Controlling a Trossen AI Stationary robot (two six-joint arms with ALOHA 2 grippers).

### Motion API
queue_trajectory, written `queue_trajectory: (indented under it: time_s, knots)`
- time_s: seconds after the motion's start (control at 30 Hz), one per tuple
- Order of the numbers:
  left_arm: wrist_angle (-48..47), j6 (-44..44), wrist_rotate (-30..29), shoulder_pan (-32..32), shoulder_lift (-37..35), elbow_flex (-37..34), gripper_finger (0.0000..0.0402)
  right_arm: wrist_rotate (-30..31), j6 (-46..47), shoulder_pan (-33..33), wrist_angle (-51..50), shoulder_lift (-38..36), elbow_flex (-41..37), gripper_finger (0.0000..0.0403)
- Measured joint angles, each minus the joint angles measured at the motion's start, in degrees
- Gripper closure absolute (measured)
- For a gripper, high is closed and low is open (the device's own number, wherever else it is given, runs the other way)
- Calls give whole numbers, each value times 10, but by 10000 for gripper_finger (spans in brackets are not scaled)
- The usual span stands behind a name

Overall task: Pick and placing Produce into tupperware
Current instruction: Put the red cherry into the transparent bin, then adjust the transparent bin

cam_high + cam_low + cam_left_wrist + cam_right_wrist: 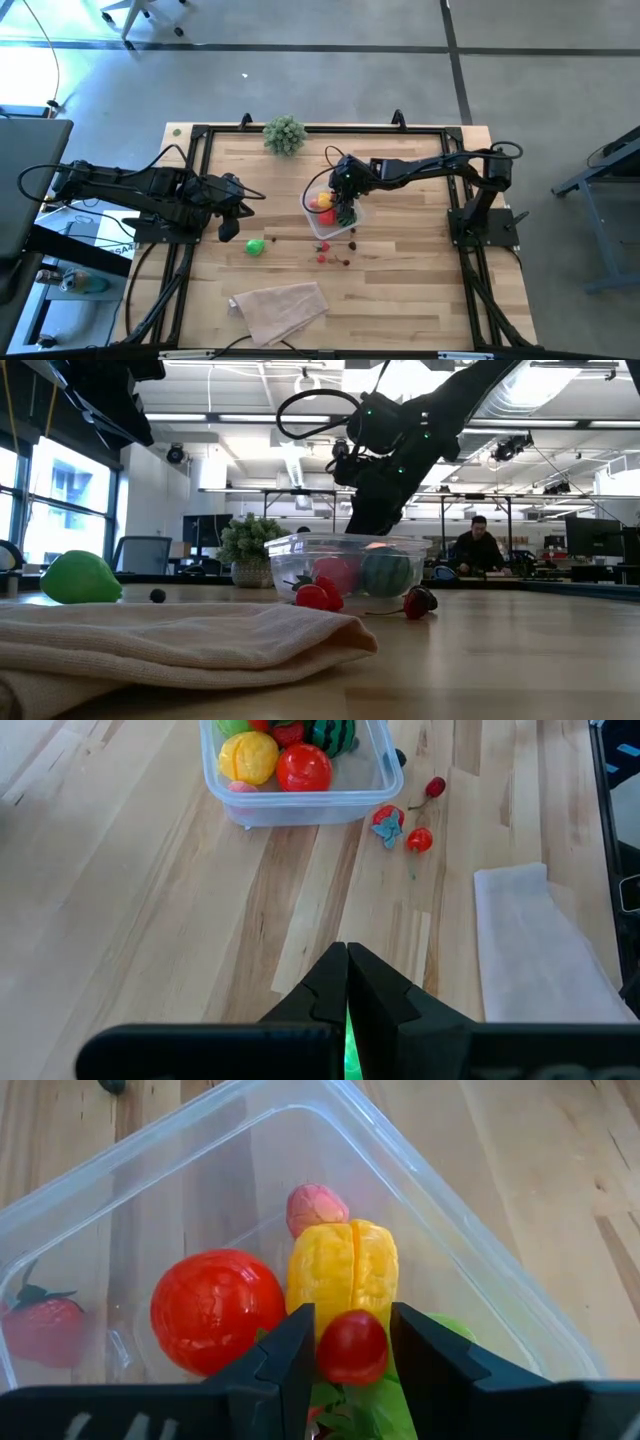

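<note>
Hovering over the tupperware mid-frame, my right hand pinches a small red fruit; my left hand, pressed together, waits at the worktop's left.

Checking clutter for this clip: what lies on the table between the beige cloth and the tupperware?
In the left wrist view, a strawberry and two cherries lie on bare wood between the beige cloth and the tupperware.
</note>
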Motion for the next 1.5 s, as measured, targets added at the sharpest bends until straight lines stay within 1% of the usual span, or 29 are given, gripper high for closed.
queue_trajectory:
  time_s: [0.23,0.57,0.93,1.07,1.33,1.5]
  knots:
    - [0,0,0,0,0,0,401,0,0,0,3,-5,0,279]
    - [0,0,0,0,0,0,401,10,0,0,2,-52,0,279]
    - [0,0,0,0,0,0,401,10,10,1,-35,-76,0,279]
    - [0,0,0,0,0,0,401,12,4,7,-63,-87,0,291]
    - [0,0,0,0,0,0,401,57,-11,47,-90,-137,0,339]
    - [0,0,0,0,0,0,401,124,1,73,-130,-172,-1,359]
